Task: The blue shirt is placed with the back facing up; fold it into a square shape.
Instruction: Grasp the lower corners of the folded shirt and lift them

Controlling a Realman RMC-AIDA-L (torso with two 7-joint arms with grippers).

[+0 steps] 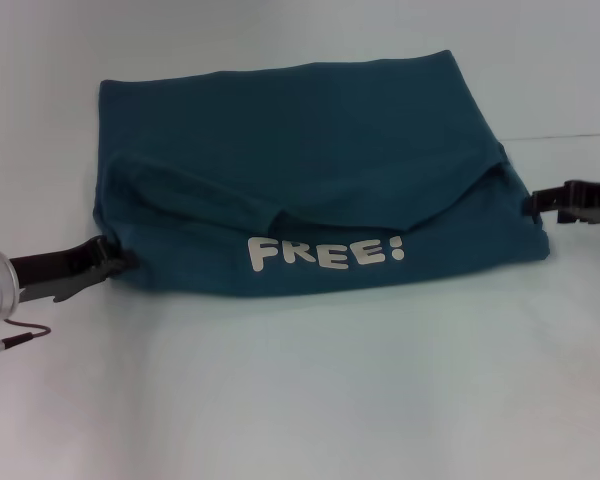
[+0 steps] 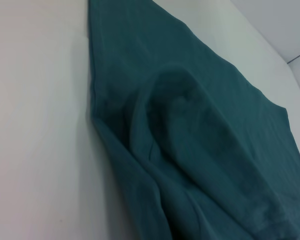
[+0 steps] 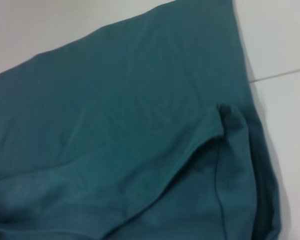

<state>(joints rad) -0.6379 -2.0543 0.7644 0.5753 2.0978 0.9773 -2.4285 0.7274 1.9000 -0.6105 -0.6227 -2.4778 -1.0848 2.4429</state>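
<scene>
Blue shirt (image 1: 310,190), folded, lies on the white table (image 1: 300,400) with white "FREE!" lettering (image 1: 327,252) along its near edge. Left gripper (image 1: 115,262) meets the near-left corner and right gripper (image 1: 537,203) the right edge; the left grips the cloth; the right's fingertips hidden, its grip cannot be told.

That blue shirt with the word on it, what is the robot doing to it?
The robot is folding the large dark teal-blue T-shirt of soft fabric on the white table. It is already partly folded, with the white word "FREE!" showing near the front edge. The left pincer is at the shirt's left edge and the right pincer at its right edge, one on each side.
</scene>
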